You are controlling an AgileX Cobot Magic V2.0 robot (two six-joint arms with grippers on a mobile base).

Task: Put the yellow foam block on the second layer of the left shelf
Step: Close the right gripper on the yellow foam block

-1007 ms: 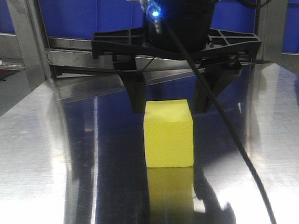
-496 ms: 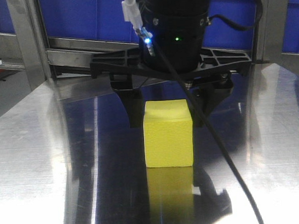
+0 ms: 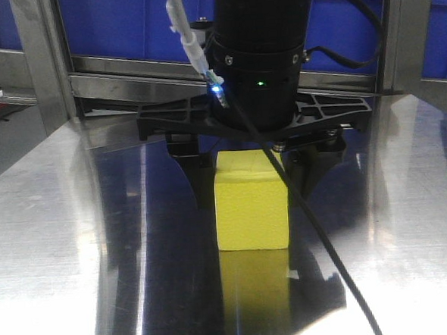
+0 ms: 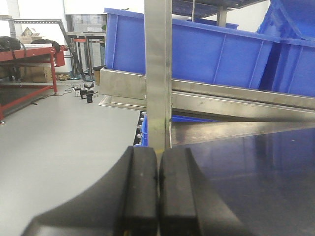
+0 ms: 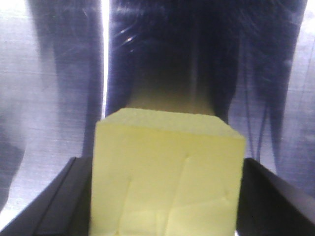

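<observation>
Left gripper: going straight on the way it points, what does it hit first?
Probably the upright grey metal shelf post, dead ahead of the shut black left gripper. Behind the post sit blue plastic bins. Distance is unclear.

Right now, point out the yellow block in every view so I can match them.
Front: block at centre, standing on the table.
Left wrist: not in it.
Right wrist: block fills the lower centre.
Shared landmark: the shiny metal table, at lower right in the left wrist view and behind the block in the right wrist view.
</observation>
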